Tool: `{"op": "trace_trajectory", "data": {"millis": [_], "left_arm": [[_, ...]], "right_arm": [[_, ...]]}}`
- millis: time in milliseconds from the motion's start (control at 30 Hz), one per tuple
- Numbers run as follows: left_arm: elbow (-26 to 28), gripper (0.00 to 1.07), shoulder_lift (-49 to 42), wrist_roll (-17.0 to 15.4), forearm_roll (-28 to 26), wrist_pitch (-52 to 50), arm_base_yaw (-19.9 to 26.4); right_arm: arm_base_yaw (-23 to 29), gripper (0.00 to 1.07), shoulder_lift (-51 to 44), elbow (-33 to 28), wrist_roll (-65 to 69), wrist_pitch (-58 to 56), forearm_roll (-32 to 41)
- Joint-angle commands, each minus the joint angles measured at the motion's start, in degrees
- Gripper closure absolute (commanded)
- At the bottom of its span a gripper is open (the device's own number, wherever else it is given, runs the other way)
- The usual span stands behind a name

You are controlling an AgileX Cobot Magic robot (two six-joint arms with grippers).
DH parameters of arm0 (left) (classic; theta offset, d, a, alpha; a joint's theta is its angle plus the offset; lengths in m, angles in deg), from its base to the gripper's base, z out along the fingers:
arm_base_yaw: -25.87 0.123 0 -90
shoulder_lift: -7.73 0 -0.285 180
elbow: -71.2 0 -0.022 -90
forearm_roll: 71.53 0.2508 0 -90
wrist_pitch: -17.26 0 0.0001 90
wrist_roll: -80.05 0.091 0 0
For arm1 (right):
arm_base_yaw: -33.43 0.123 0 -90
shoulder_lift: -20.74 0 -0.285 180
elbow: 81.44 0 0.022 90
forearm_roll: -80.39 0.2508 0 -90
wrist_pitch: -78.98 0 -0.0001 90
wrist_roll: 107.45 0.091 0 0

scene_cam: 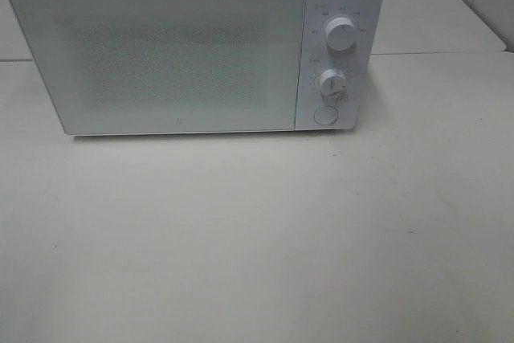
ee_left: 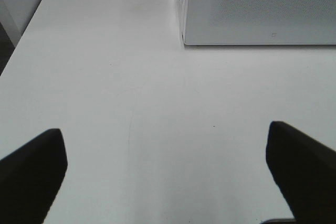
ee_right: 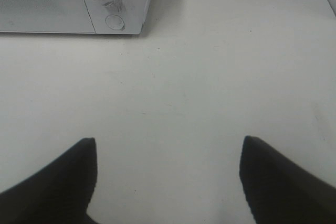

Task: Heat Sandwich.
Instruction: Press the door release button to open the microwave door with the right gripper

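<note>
Exterior high view shows the microwave (scene_cam: 185,54) shut on the bench (scene_cam: 257,238) and no sandwich anywhere, so I cannot tell whether it is inside or not yet brought, while the left hand (ee_left: 165,145) and right hand (ee_right: 168,145) hang wide open, holding nothing.

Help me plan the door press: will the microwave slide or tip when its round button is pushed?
Tipping seems unlikely: the microwave is a wide, low box flat on the table. The round button sits near its base, giving little leverage. A hard press might nudge it backward on that smooth surface.
</note>
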Motion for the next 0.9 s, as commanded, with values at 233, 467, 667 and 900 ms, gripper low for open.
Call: {"op": "trace_trajectory", "data": {"millis": [233,467,667,900], "left_arm": [[-0.1,0.09,-1.4,0.0,-0.5,-0.6,-0.3],[-0.1,0.09,-1.4,0.0,-0.5,-0.6,-0.3],[-0.1,0.09,-1.4,0.0,-0.5,-0.6,-0.3],[-0.1,0.09,-1.4,0.0,-0.5,-0.6,-0.3]], "right_arm": [[-0.4,0.33,-0.3,0.0,0.2,0.8,0.1],[-0.4,0.33,3.6,1.2,0.2,2.8,0.1],[-0.3,0.33,8.4,1.2,0.2,11.8,0.1],[-0.3,0.33,15.3,1.0,0.2,19.6,0.1]]}}
